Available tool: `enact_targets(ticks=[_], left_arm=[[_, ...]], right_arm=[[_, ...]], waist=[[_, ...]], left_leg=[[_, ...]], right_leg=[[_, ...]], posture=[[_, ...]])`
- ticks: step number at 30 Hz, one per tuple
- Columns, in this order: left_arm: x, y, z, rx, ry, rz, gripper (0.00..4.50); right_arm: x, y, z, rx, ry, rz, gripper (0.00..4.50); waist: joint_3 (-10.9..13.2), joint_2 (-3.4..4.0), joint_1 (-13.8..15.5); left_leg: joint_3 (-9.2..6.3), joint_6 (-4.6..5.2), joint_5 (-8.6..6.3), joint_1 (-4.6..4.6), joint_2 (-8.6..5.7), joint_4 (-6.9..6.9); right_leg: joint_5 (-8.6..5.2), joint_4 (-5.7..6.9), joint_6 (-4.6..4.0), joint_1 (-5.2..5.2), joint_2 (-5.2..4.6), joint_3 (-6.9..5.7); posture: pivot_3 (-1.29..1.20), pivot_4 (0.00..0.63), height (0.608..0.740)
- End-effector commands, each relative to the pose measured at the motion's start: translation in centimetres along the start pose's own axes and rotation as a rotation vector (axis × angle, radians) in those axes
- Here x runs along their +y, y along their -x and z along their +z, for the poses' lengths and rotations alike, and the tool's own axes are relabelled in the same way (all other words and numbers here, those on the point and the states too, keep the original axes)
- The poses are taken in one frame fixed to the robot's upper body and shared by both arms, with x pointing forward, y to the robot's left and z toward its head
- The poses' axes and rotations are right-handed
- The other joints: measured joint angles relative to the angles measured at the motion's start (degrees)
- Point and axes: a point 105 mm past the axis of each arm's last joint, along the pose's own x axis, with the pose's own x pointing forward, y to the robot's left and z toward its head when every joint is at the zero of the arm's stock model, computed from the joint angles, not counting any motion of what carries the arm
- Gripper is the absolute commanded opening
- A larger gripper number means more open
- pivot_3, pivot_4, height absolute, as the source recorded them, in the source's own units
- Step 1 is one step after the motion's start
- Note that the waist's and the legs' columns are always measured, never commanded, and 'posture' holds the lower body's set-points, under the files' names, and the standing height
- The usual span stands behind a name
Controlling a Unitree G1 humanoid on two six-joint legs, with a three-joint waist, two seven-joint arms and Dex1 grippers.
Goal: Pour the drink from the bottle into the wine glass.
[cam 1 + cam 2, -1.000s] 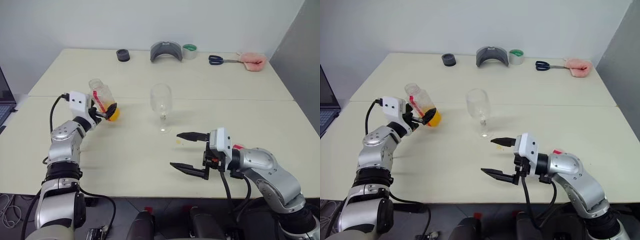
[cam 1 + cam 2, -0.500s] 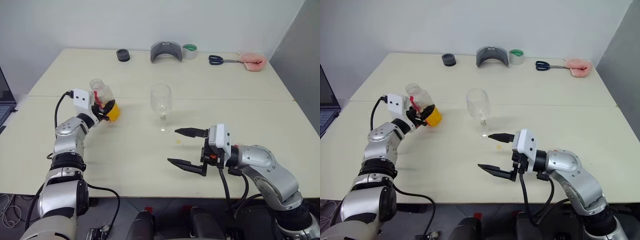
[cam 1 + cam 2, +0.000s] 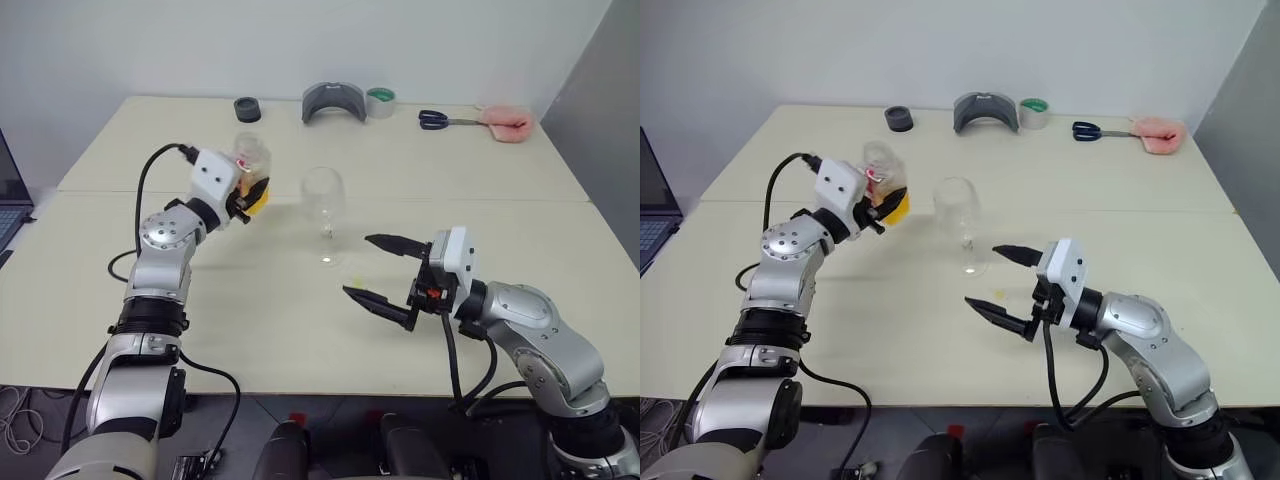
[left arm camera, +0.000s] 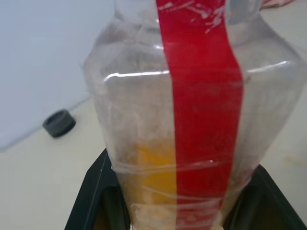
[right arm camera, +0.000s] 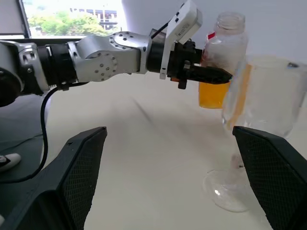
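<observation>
Orange drink (image 3: 256,197) is carried in the uncapped bottle (image 3: 250,170), clamped upright by the left gripper (image 3: 243,196) just beside the wine glass (image 3: 322,205) mid-table, the right gripper (image 3: 382,273) being spread empty; spillage is risked if tilted short of the rim.

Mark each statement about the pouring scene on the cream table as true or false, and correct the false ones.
1. The left end effector grips the bottle. True.
2. The bottle lies on its side on the table. False: it is held roughly upright above the table.
3. The wine glass stands upright. True.
4. The right end effector is closed on the glass stem. False: it is open and holds nothing.
5. The scissors lie beside the glass. False: they lie at the table's far edge.
</observation>
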Motion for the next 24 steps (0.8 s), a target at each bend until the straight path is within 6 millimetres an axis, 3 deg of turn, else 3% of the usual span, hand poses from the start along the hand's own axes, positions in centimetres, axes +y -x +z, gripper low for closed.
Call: enact_targets(ticks=[1,7,24], left_arm=[[0.6,-0.6,4.1,-0.105,-0.214,0.012,1.78],[0.6,-1.7,6.5,-0.173,-0.41,0.011,1.78],[2.3,-2.1,8.2,-0.241,-0.818,0.056,1.78]], right_arm=[[-1.2,-0.3,1.7,-0.06,0.064,-0.075,4.5],[-2.0,-0.8,1.8,-0.087,0.095,-0.135,4.5],[-3.0,-0.7,1.2,-0.057,0.092,-0.17,4.5]], waist=[[0.0,0.0,-0.1],[0.0,0.0,0.1],[0.0,0.0,0.0]], left_leg=[[0.02,0.0,0.0,0.01,0.01,0.0],[0.02,0.0,0.0,-0.04,-0.03,0.0],[0.02,0.01,0.0,-0.05,-0.05,0.0]], right_leg=[[0.0,0.01,0.0,-0.01,0.01,0.02],[0.0,-0.01,0.0,-0.03,0.0,0.0],[0.0,0.01,0.0,-0.04,0.0,-0.02]], posture=[[0.0,0.15,0.74],[0.0,0.15,0.74],[0.0,0.15,0.74]])
